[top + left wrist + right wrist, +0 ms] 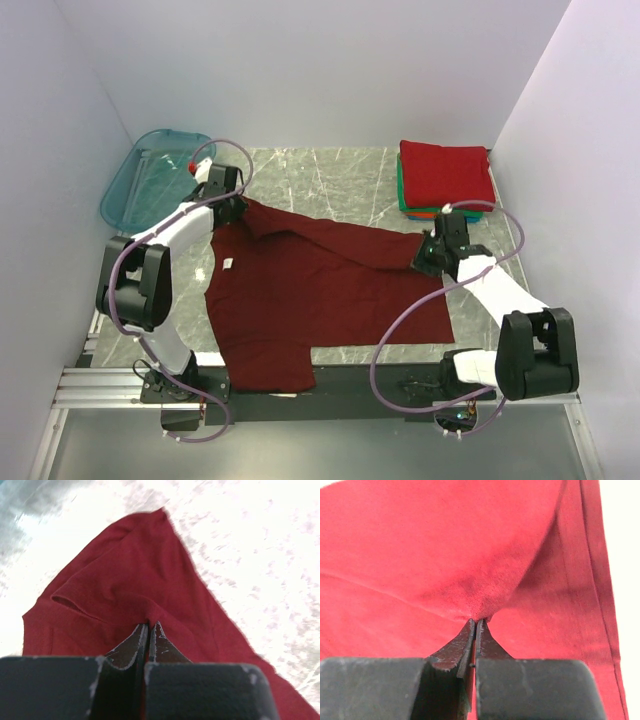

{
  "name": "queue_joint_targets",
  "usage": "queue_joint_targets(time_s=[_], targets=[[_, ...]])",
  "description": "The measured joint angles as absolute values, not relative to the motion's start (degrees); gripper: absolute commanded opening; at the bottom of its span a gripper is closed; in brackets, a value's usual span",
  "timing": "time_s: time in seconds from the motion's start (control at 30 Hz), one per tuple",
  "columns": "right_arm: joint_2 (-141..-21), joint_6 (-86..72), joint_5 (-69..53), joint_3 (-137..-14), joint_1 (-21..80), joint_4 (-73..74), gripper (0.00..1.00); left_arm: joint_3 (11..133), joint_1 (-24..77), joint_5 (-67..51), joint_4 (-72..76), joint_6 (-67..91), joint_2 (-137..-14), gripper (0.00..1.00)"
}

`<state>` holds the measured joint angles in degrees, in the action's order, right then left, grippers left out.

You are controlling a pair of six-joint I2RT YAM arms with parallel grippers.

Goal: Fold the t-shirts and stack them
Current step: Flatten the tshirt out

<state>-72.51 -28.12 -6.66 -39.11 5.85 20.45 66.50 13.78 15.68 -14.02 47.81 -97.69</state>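
Observation:
A dark maroon t-shirt (pixel 320 290) lies spread across the marble table, its small white neck label (pixel 229 264) at the left. My left gripper (pixel 232 209) is shut on the shirt's far left corner, cloth (pixel 130 580) bunching at the tips of my left gripper (pixel 149 625). My right gripper (pixel 430 257) is shut on the shirt's right side, where a fold is pulled up. In the right wrist view the cloth (pixel 445 555) puckers into the pinched tips of my right gripper (pixel 476 621). A stack of folded t-shirts (pixel 446 176), bright red on top with green and orange edges below, sits at the far right.
A translucent teal plastic tub (pixel 150 177) stands at the far left corner, just behind my left arm. White walls close in the table on three sides. Bare marble (pixel 330 175) shows between the tub and the stack.

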Motion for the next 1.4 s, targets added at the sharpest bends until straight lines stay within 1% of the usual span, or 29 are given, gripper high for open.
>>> queue_joint_targets(time_s=[0.13, 0.27, 0.3, 0.33, 0.37, 0.4, 0.43, 0.47, 0.5, 0.57, 0.63, 0.7, 0.9, 1.0, 1.3, 1.4], targets=[[-73.32, -27.99, -6.00, -45.52, 5.58, 21.41, 0.00, 72.01, 13.78, 14.79, -14.79, 46.19, -99.85, 0.01], [-79.13, -27.81, -5.43, -55.64, 3.31, 22.24, 0.00, 81.80, 13.78, 14.48, -14.87, 43.66, -105.56, 0.01], [-81.41, -27.88, -5.41, -58.78, 2.07, 22.24, 0.02, 85.60, 13.69, 14.39, -15.09, 42.74, -107.94, 0.03], [-84.18, -28.10, -5.28, -62.37, 0.62, 22.50, 0.07, 88.23, 13.65, 14.35, -14.79, 42.17, -109.84, 0.04], [-87.09, -28.45, -5.02, -66.41, -0.89, 23.70, 0.08, 91.72, 13.45, 14.09, -15.09, 41.43, -112.25, 0.06], [-90.50, -28.58, -4.73, -71.00, -2.55, 23.94, 0.18, 95.33, 13.30, 13.61, -14.90, 40.97, -114.74, 0.22], [-93.08, -28.77, -4.54, -74.43, -3.60, 24.10, 0.31, 99.53, 13.06, 13.06, -15.46, 40.10, -117.73, 0.37], [-96.64, -28.95, -4.54, -79.13, -4.67, 24.93, 0.67, 104.31, 12.75, 12.08, -15.64, 39.51, -121.12, 0.51], [-98.61, -29.04, -4.56, -81.69, -5.37, 24.88, 0.75, 107.83, 12.49, 11.33, -15.59, 38.89, -123.72, 0.98], [-101.03, -28.14, -4.56, -84.38, -6.17, 24.91, 0.81, 113.14, 11.99, 9.91, -16.56, 38.13, -127.90, 0.99], [-101.01, -27.92, -4.56, -84.16, -5.96, 26.26, 0.81, 113.93, 11.46, 8.38, -17.41, 37.78, -129.29, 1.00], [-99.83, -27.66, -4.73, -82.65, -5.58, 26.39, 0.82, 112.31, 11.16, 7.42, -18.04, 37.45, -129.01, 0.99], [-90.72, -26.89, -5.45, -73.03, -4.60, 26.57, 0.83, 99.00, 11.18, 4.58, -17.23, 36.62, -121.45, 0.99], [-84.73, -26.50, -5.65, -67.53, -3.84, 26.22, 0.84, 90.76, 11.22, 3.07, -17.28, 36.64, -113.99, 0.99], [-69.08, -25.82, -5.45, -51.90, 0.62, 26.02, 0.84, 61.71, 12.27, -0.34, -13.76, 40.14, -83.26, 0.99], [-64.47, -25.69, -5.48, -47.46, 2.44, 26.48, 0.84, 54.70, 13.63, -0.38, -14.31, 41.41, -76.90, 0.99]])
